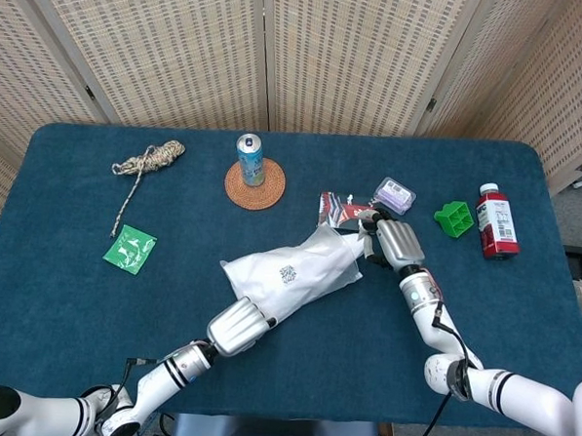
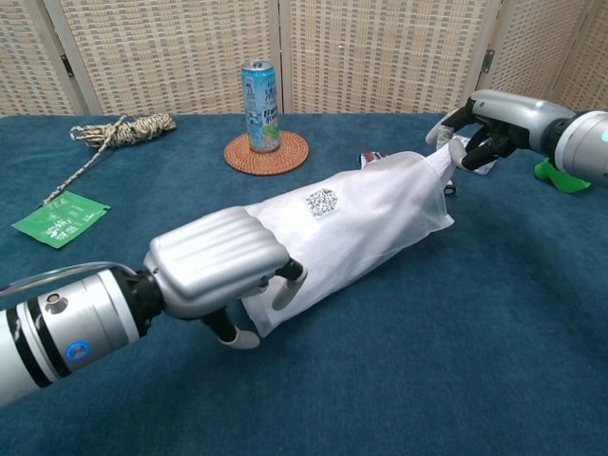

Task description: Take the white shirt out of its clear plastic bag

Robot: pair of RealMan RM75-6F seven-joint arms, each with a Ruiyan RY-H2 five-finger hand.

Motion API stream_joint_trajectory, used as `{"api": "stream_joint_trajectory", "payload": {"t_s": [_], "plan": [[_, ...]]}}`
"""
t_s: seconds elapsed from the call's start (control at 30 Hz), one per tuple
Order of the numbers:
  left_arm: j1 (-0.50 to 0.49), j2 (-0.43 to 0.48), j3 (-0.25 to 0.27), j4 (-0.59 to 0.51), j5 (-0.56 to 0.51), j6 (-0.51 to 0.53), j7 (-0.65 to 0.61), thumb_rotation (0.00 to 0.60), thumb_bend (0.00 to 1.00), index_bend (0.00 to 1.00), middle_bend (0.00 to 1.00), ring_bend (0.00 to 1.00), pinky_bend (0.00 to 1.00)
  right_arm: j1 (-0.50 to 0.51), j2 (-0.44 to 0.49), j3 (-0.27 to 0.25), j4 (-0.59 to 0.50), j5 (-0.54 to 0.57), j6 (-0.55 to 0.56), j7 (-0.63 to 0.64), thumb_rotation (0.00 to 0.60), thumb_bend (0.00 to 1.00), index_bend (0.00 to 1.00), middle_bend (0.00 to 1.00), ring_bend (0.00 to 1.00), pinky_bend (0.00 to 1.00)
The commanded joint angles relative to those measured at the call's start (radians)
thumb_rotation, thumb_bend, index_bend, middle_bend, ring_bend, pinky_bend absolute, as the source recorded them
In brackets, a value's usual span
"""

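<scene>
The white shirt (image 1: 290, 273) lay mid-table, inside its clear plastic bag (image 2: 404, 204). The right hand (image 2: 489, 123) pinched the bag's 2 o'clock end, and the left hand (image 2: 217, 275) was at its 7 o'clock end with fingers apart, not gripping it. The step looked like holding the bag tight; next, one hand probably had to pull the shirt out.

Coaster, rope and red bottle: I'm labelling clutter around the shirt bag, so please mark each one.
coaster (image 1: 269, 192), head view, bare woven rim right of the can.
rope (image 1: 150, 159), head view, middle of the coiled bundle.
red bottle (image 1: 497, 226), head view, on its label.
</scene>
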Motion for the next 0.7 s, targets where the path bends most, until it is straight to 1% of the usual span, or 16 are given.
{"api": "stream_joint_trajectory", "payload": {"t_s": [0.03, 0.33, 0.53, 0.7], "plan": [[-0.002, -0.003, -0.003, 0.003, -0.003, -0.004, 0.001, 0.6, 0.0, 0.58, 1.0, 0.96, 1.0, 0.0, 0.001, 0.001, -0.001, 0.0, 0.001, 0.0, 0.6, 0.73, 0.66, 0.23, 0.1, 0.28], [0.0, -0.007, -0.009, 0.007, -0.013, -0.01, 0.019, 0.6, 0.0, 0.59, 1.0, 0.96, 1.0, -0.003, 0.0, 0.001, 0.003, 0.001, -0.002, 0.006, 0.6, 0.73, 0.66, 0.23, 0.1, 0.28], [0.001, -0.008, -0.011, 0.004, -0.013, -0.008, 0.015, 0.6, 0.0, 0.61, 1.0, 0.96, 1.0, -0.003, -0.002, 0.004, 0.011, 0.004, -0.006, 0.012, 0.6, 0.74, 0.66, 0.23, 0.1, 0.28], [-0.001, -0.014, -0.012, 0.007, -0.015, -0.011, 0.014, 0.6, 0.02, 0.62, 1.0, 0.96, 1.0, -0.003, -0.002, 0.004, 0.015, 0.006, -0.01, 0.013, 0.6, 0.74, 0.66, 0.23, 0.1, 0.28]]}}
